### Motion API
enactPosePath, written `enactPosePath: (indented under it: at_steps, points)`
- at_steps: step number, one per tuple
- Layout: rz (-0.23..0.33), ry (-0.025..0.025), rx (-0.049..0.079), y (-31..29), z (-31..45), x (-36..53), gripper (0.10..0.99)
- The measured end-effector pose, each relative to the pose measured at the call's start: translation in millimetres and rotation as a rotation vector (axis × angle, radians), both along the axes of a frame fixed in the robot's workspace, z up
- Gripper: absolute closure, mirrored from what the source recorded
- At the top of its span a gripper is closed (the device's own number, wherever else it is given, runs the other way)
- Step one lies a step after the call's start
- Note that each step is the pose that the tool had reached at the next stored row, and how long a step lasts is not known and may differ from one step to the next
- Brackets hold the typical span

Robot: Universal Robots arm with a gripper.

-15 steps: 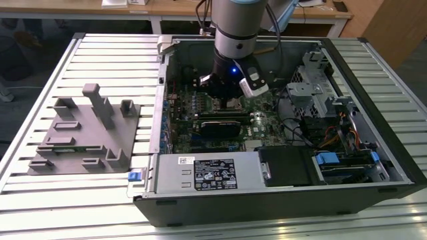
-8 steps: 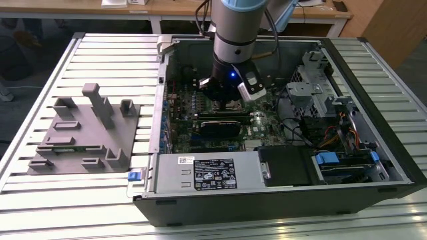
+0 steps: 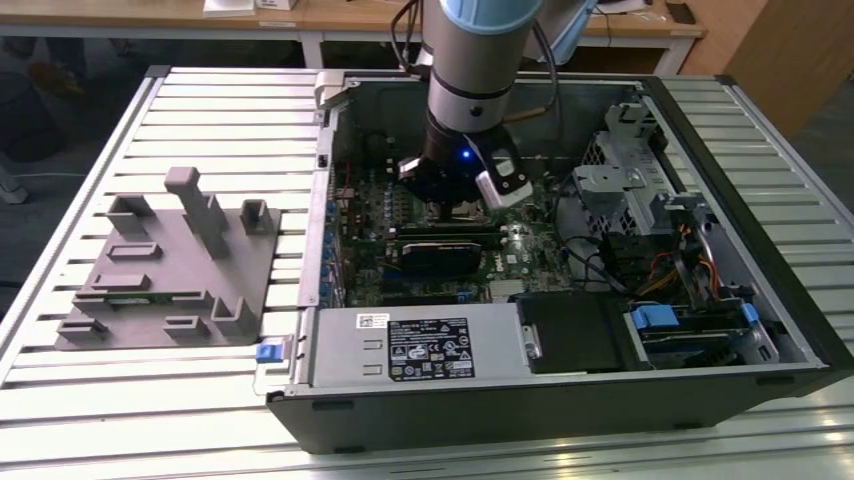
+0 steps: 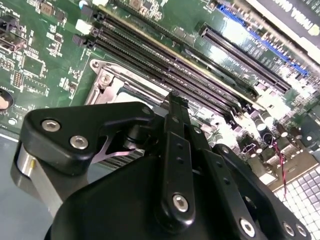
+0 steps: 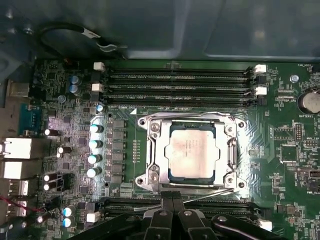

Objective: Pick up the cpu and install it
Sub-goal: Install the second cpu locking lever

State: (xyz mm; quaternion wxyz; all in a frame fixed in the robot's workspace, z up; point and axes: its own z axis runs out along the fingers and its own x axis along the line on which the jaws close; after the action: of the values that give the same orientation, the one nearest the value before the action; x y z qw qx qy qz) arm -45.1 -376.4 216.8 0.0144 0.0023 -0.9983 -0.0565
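The cpu (image 5: 192,151), a small square chip with a silvery top, lies flat inside the metal-framed socket (image 5: 151,150) on the green motherboard, seen in the first wrist view. My gripper (image 5: 171,196) hangs just beside one edge of the socket, not touching the chip. Its two black fingers (image 4: 173,131) stand pressed together with nothing between them. In the exterior view the gripper (image 3: 461,208) is down inside the open computer case (image 3: 561,405), over the middle of the board.
Black memory slots (image 5: 180,82) run along both sides of the socket. A row of capacitors (image 5: 95,150) stands near it. The grey tray (image 3: 160,290) with upright posts lies on the slatted table at the exterior view's left. Power supply (image 3: 414,345) and drive cage (image 3: 627,170) crowd the case.
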Motion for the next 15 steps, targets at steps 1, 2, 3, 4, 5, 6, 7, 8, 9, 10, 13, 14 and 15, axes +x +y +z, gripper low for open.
enactPosePath:
  at_steps: [1, 2, 3, 4, 5, 6, 7, 8, 9, 10, 13, 14, 15]
  points:
    - [0.000, 0.0000, 0.002, -1.3, 0.0, -0.1, 0.980]
    - [0.000, 0.0001, 0.004, -2.4, 0.0, -0.3, 0.980]
    - [0.000, 0.0000, 0.006, -3.5, 0.0, -0.6, 0.980]
    - [0.000, 0.0001, 0.009, -4.7, 0.1, -1.0, 0.980]
    - [0.000, 0.0001, 0.013, -5.8, 0.0, -1.4, 0.980]
    - [0.000, 0.0000, 0.016, -6.9, 0.0, -1.9, 0.980]
    - [0.000, 0.0000, 0.020, -7.9, 0.0, -2.6, 0.980]
    - [0.000, 0.0000, 0.024, -8.6, 0.0, -3.3, 0.980]
    - [0.000, 0.0000, 0.028, -9.3, 0.0, -4.2, 0.980]
    - [0.000, 0.0000, 0.032, -9.9, 0.0, -5.1, 0.980]
    - [0.000, 0.0001, 0.042, -11.1, 0.0, -8.1, 0.980]
    - [0.000, 0.0001, 0.045, -11.5, 0.1, -9.2, 0.980]
    - [0.000, 0.0001, 0.048, -11.9, 0.1, -10.4, 0.980]
